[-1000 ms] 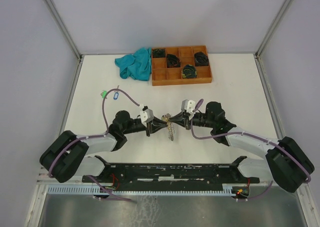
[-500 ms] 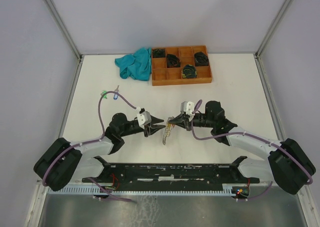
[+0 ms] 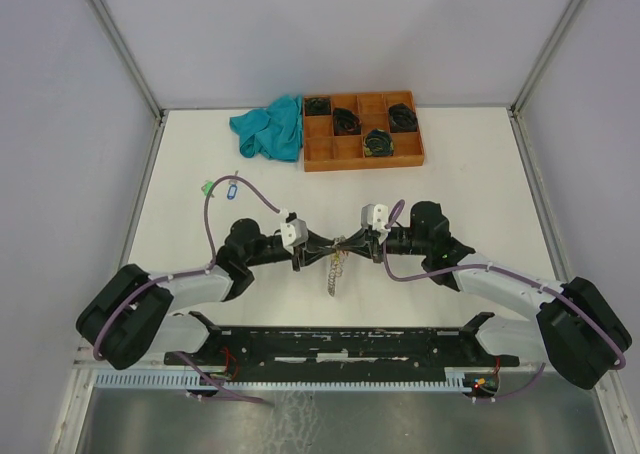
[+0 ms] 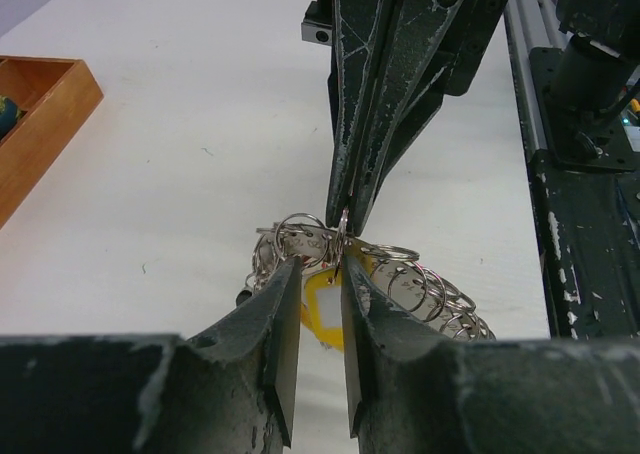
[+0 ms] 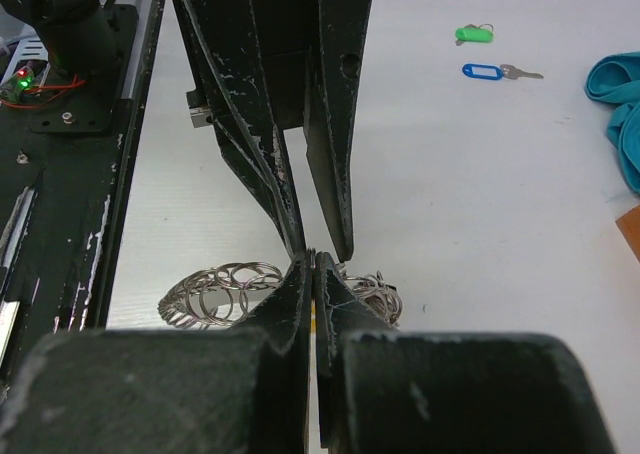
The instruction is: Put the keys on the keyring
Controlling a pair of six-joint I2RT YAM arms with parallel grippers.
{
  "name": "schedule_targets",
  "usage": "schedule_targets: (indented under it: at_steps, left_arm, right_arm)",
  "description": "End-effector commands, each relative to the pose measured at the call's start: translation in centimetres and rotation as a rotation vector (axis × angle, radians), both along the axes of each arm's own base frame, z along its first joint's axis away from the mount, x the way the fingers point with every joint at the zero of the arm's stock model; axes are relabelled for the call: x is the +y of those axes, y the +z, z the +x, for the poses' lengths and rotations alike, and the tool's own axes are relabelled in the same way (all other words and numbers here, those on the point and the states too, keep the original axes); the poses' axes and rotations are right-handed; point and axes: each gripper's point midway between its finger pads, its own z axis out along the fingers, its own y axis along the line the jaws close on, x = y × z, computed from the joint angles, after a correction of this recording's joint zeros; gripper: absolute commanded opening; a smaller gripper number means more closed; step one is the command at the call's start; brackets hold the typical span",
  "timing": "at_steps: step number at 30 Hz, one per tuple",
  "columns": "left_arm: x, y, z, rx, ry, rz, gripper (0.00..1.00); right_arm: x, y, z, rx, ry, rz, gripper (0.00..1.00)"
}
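Observation:
The keyring (image 3: 333, 269) is a bunch of silver rings with a yellow tag (image 4: 322, 309). It hangs between both grippers above the table's middle. My right gripper (image 3: 346, 243) is shut on its top, and this grip shows in the right wrist view (image 5: 314, 259). My left gripper (image 3: 324, 249) faces it tip to tip. Its jaws stand slightly apart on either side of the thin metal end at the right gripper's tips. A green-tagged key (image 3: 205, 186) and a blue-tagged key (image 3: 232, 185) lie on the table at the far left. They also show in the right wrist view: green (image 5: 473, 34), blue (image 5: 490, 71).
An orange-brown tray (image 3: 362, 162) with black coiled bundles stands at the back. A teal cloth (image 3: 270, 129) lies to its left. The black base rail (image 3: 330, 339) runs along the near edge.
The left gripper drew back to the left half a second ago. It has now come back to the right, up against the right gripper. The rings still hang from the right gripper.

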Motion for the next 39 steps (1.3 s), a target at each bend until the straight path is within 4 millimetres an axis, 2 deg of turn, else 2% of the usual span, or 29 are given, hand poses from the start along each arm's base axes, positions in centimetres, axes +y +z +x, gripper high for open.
schedule_targets:
  at_steps: [1, 19, 30, 39]
  left_arm:
    - [-0.9, 1.8, 0.2, -0.088, -0.057, -0.025, 0.27]
    - [-1.7, 1.3, -0.5, -0.057, -0.144, -0.025, 0.03]
    - [-1.3, -0.1, 0.4, -0.021, -0.072, 0.004, 0.03]
    - [-1.2, -0.4, 0.6, 0.0, -0.052, 0.001, 0.03]
  right_arm:
    - [0.8, 4.2, 0.4, -0.105, 0.033, 0.085, 0.0]
    - [0.7, 4.8, 0.4, -0.105, 0.026, 0.098, 0.01]
    - [0.1, 6.6, 0.6, -0.141, -0.026, 0.16, 0.0]
    - [-0.6, 7.0, 1.1, -0.152, -0.082, 0.187, 0.01]
